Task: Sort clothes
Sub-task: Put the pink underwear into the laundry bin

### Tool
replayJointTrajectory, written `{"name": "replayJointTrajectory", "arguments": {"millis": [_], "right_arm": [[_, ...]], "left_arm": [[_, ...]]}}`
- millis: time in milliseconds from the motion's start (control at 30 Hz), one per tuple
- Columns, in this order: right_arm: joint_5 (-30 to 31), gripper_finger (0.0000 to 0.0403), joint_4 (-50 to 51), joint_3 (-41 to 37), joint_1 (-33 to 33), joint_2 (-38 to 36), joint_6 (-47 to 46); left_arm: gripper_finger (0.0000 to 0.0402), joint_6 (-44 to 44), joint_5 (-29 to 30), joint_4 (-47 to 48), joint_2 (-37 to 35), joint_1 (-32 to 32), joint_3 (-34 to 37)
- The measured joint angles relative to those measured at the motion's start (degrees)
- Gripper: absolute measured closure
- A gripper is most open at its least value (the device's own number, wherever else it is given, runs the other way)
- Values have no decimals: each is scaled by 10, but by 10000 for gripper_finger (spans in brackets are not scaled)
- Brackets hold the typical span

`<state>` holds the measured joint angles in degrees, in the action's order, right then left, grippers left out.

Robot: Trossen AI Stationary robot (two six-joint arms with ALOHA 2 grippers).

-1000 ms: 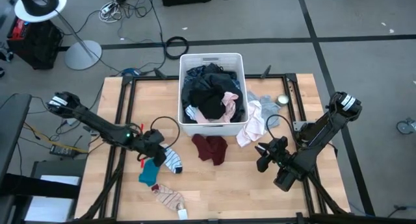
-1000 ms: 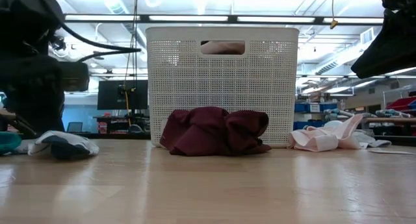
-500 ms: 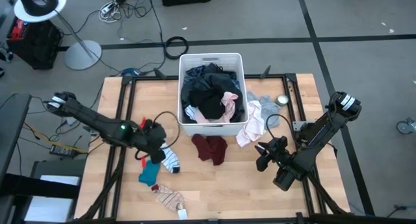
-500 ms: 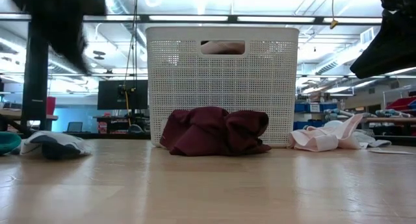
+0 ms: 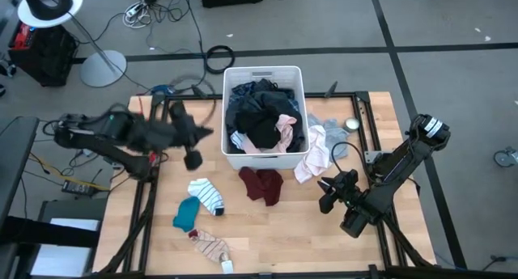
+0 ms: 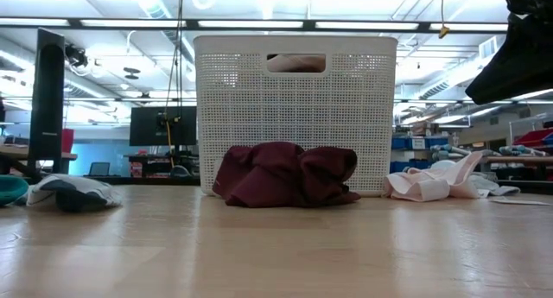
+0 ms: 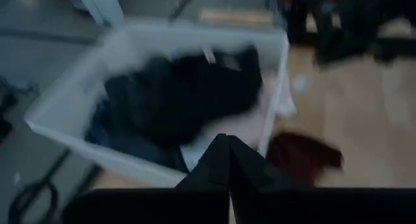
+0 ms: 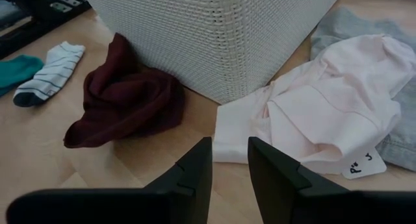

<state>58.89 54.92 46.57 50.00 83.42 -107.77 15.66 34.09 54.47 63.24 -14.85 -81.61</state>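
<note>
Nearest, the right gripper (image 5: 326,196) hovers low, fingers slightly parted and empty, right of the maroon garment (image 5: 261,184). Left lie the striped sock (image 5: 207,195) and teal sock (image 5: 185,214). Farther, the left gripper (image 5: 193,158), fingers pressed together, hangs left of the basket (image 5: 263,72) holding clothes.

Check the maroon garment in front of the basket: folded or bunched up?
Bunched up. The maroon garment lies in a crumpled heap of loose folds on the table, against the white basket.

Grey floor (image 5: 453,36) with cables, ceiling strip lights (image 6: 259,24) beyond
</note>
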Motion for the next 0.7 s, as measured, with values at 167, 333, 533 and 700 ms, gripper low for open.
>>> {"name": "replayJointTrajectory", "arguments": {"millis": [167,333,533,700], "right_arm": [[0,305,1,0,0,0,0],[0,305,8,0,-6,0,0],[0,310,12,0,-15,0,8],[0,309,12,0,-15,0,9]], "left_arm": [[401,-90,-91,-61,21,106,-48],[401,-125,-226,-95,87,211,-60],[401,-151,-309,-139,200,291,-60],[401,-154,-375,-177,303,339,-60]]}}
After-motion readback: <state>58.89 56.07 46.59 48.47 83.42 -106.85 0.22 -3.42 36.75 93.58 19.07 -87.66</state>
